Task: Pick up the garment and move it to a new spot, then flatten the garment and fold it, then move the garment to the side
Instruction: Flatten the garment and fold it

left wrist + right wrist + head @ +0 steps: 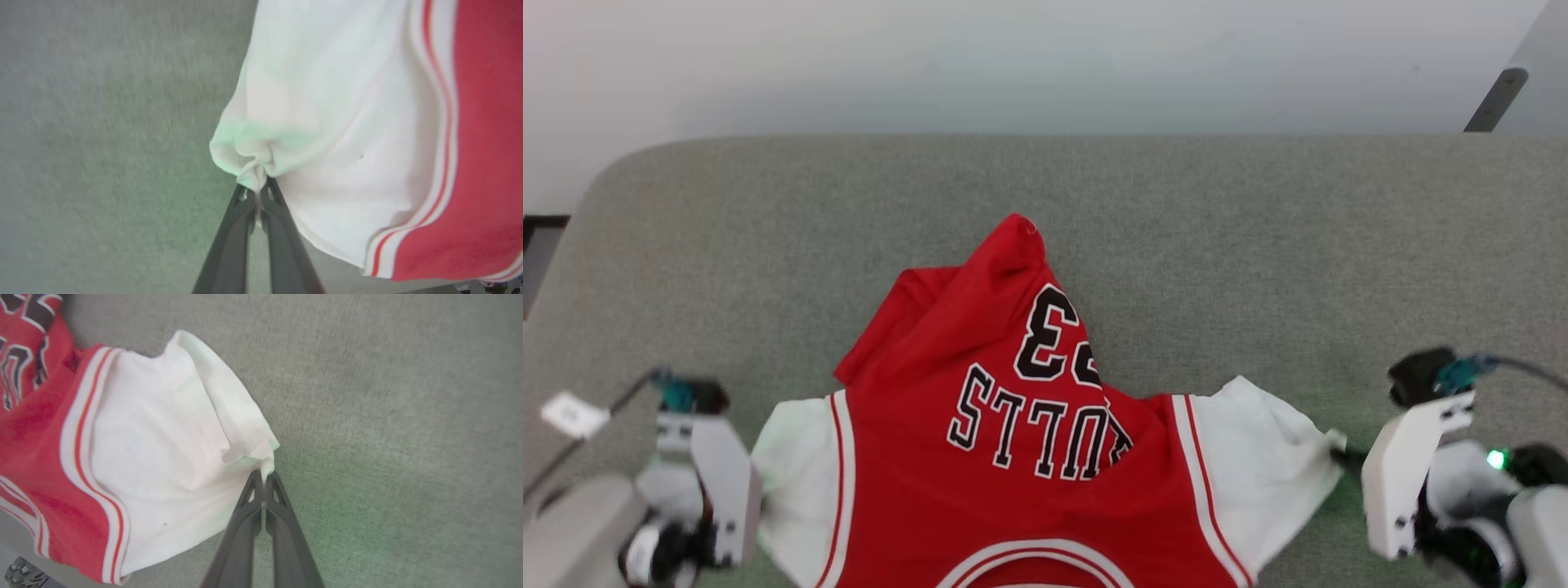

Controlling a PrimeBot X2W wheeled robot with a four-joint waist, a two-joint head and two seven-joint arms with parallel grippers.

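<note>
The garment (1013, 425) lay lettering-up on the grey padded surface (1258, 220). Its collar end was cut off by the head view's lower edge, and a fold swallowed part of the lettering. The left gripper (258, 190) was pinched tight on one white sleeve's edge and the right gripper (264, 478) on the other.

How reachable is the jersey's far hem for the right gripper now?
Probably not yet: the right gripper is shut on the white sleeve of the garment, so it must let go first. The grey surface toward the hem looks free.
</note>
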